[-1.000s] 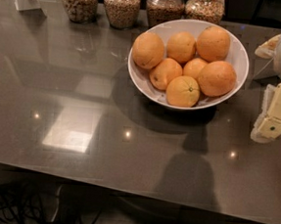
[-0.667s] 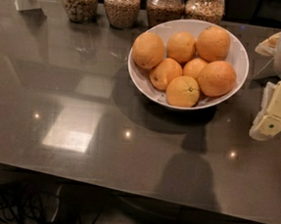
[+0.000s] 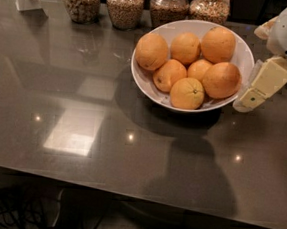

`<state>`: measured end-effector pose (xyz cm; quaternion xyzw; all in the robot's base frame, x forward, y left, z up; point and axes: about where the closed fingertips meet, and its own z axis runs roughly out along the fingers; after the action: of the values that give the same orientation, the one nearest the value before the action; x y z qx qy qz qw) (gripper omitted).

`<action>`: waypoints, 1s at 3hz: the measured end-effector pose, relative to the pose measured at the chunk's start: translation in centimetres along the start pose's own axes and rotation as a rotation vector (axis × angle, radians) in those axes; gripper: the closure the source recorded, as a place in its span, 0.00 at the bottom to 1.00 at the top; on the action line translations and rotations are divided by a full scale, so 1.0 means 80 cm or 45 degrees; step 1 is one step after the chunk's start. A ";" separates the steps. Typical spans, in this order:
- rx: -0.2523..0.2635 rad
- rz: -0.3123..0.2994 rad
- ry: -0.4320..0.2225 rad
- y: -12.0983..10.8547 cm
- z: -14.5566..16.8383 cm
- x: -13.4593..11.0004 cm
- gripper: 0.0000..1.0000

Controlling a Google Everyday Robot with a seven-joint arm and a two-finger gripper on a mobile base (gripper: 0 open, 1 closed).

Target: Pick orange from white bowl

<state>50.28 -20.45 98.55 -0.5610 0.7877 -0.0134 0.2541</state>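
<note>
Here, your cream-coloured gripper (image 3: 256, 91) hangs just right of the wide glossy white bowl (image 3: 142, 81) on the dark grey surface (image 3: 86, 81); it is wide open. The large reddish-orange round orange (image 3: 222, 79) sits inside the bowl's right side.

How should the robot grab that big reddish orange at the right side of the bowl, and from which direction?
Probably from above, across the top half of the orange: it is round and smooth, with neighbours against its left and the white bowl wall on its right. The gripper hangs just outside the bowl's right rim.
</note>
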 end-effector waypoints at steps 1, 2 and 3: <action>0.073 0.097 -0.067 -0.038 0.016 -0.016 0.00; 0.070 0.099 -0.067 -0.037 0.017 -0.016 0.00; -0.002 0.172 -0.116 -0.030 0.037 -0.015 0.00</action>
<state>53.90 -19.49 97.12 -0.5067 0.8115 0.0299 0.2896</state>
